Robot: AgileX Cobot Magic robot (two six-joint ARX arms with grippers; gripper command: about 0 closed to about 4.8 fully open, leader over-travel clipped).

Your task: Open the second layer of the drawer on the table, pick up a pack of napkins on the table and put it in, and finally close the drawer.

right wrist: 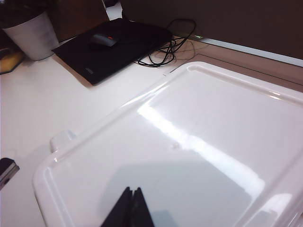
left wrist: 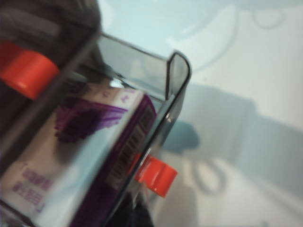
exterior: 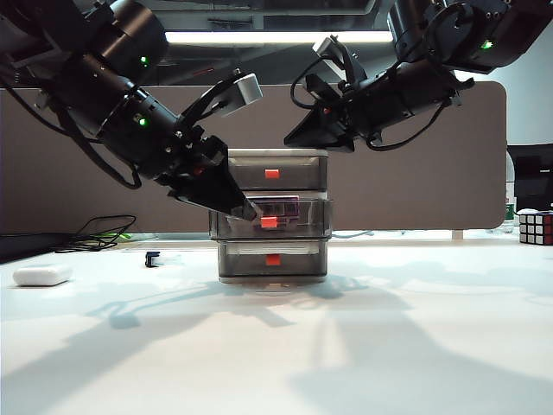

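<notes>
The drawer (exterior: 294, 169) stands mid-table, a three-tier unit. Its second layer (exterior: 313, 221) is pulled out a little, and the purple-and-white pack of napkins (exterior: 278, 207) lies inside it. My left gripper (exterior: 251, 210) is shut and empty, its tip at that drawer's front just left of the red tab (exterior: 269, 222). The left wrist view shows the napkins (left wrist: 90, 142) behind the smoky front wall (left wrist: 177, 80), the tab (left wrist: 157, 176) and my left gripper (left wrist: 135, 218) below it. My right gripper (exterior: 290, 142) is shut, just above the unit's top (right wrist: 199, 123); its tips (right wrist: 131, 191) hold nothing.
A white oblong case (exterior: 41, 275) lies at the table's left, with a small dark object (exterior: 153, 258) and cables (exterior: 104, 232) behind it. A Rubik's cube (exterior: 536, 227) sits at the far right. A brown partition runs behind the drawer. A black pad with a mouse (right wrist: 109, 47) lies further back.
</notes>
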